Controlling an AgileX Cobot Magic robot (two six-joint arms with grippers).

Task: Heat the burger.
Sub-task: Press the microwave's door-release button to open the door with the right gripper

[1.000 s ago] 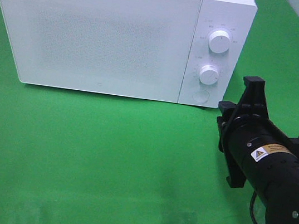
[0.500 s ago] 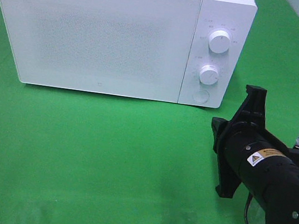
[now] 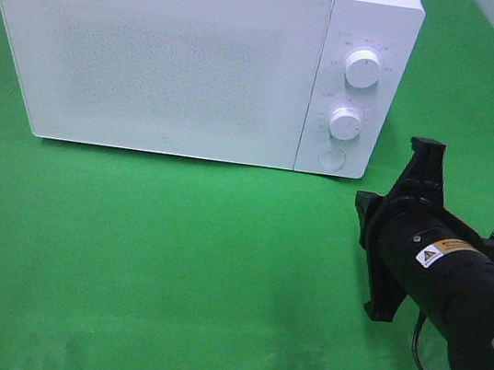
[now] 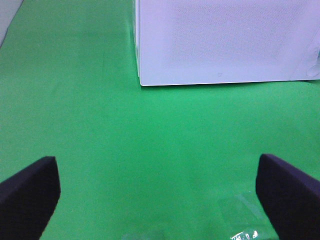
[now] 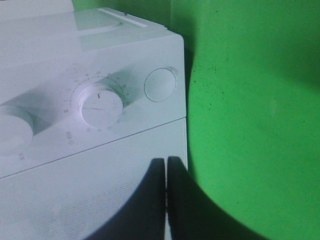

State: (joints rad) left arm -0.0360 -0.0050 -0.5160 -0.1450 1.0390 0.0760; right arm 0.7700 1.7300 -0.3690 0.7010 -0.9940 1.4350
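The burger is out of view in every frame. The white microwave [image 3: 172, 62] stands at the back of the green table with its door closed; it also shows in the left wrist view [image 4: 225, 40] and the right wrist view [image 5: 100, 60]. My right gripper [image 3: 363, 207] is shut and empty, its fingers pressed together [image 5: 165, 200], a short way in front of the microwave's control panel, apart from it. My left gripper [image 4: 160, 185] is open and empty, high over the green cloth in front of the microwave's left corner. It does not show in the high view.
The panel has an upper knob [image 3: 364, 69], a lower knob [image 3: 345, 123] [image 5: 101, 105] and a round button [image 3: 331, 158] [image 5: 160, 84]. A green cloth [image 3: 172, 248] covers the table. Some clear shiny film [image 4: 240, 207] lies near the front edge.
My right arm has shifted slightly down and back from the microwave's panel, still shut. The microwave has not changed.
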